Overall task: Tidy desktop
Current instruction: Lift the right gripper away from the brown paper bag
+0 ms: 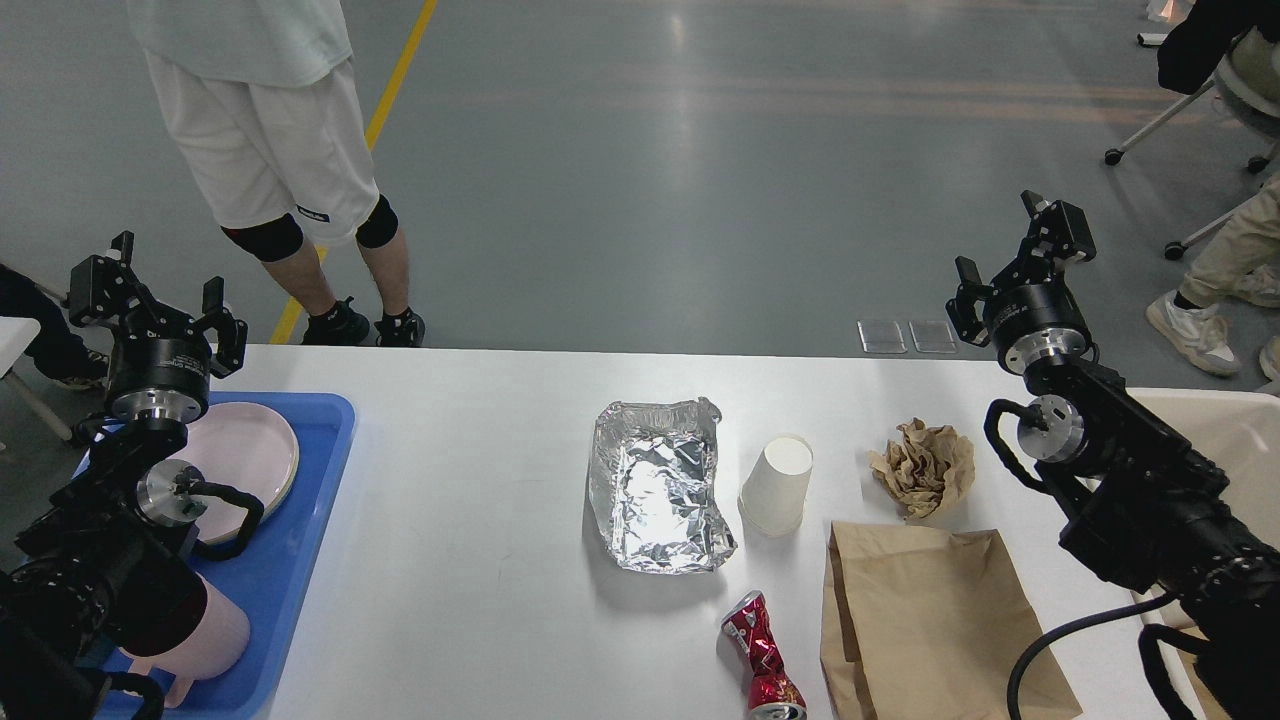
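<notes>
The white desktop (pixel 470 480) fills the lower view. On it lie a crumpled foil tray (pixel 660 487), an upside-down white paper cup (pixel 777 484), a ball of crumpled brown paper (pixel 925 466), a flat brown paper bag (pixel 930 620) and a crushed red can (pixel 762 658). My left gripper (pixel 160 300) is open and empty, raised above the far left edge of the desktop, over the blue tray. My right gripper (pixel 1012 248) is open and empty, raised above the far right, beyond the crumpled paper.
A blue plastic tray (pixel 315 500) at the left holds a pink plate (pixel 250 450) and a pink cup (pixel 205 640). A cream bin (pixel 1235 430) stands at the right edge. A person (pixel 290 160) stands behind the table's far left; chairs and another person's legs are at far right.
</notes>
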Tool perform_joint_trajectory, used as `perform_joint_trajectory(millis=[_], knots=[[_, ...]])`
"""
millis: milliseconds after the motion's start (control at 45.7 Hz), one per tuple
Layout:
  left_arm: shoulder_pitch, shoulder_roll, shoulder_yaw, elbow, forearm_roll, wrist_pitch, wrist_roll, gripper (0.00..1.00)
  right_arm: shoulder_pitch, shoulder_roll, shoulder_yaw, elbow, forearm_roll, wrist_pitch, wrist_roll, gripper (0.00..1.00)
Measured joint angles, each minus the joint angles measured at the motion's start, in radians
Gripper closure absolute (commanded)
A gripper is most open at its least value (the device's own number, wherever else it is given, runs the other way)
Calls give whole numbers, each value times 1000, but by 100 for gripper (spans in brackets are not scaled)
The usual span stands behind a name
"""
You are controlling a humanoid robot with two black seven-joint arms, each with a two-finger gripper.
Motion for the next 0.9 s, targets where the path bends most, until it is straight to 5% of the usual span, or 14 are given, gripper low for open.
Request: perform_joint_trajectory(millis=[613, 898], knots=[[0, 0, 0, 0, 0, 0, 0, 3, -25, -2, -22, 4, -13, 25, -9, 0], [0, 0, 0, 0, 0, 0, 0, 3, 117, -30, -436, 6, -19, 87, -40, 0]])
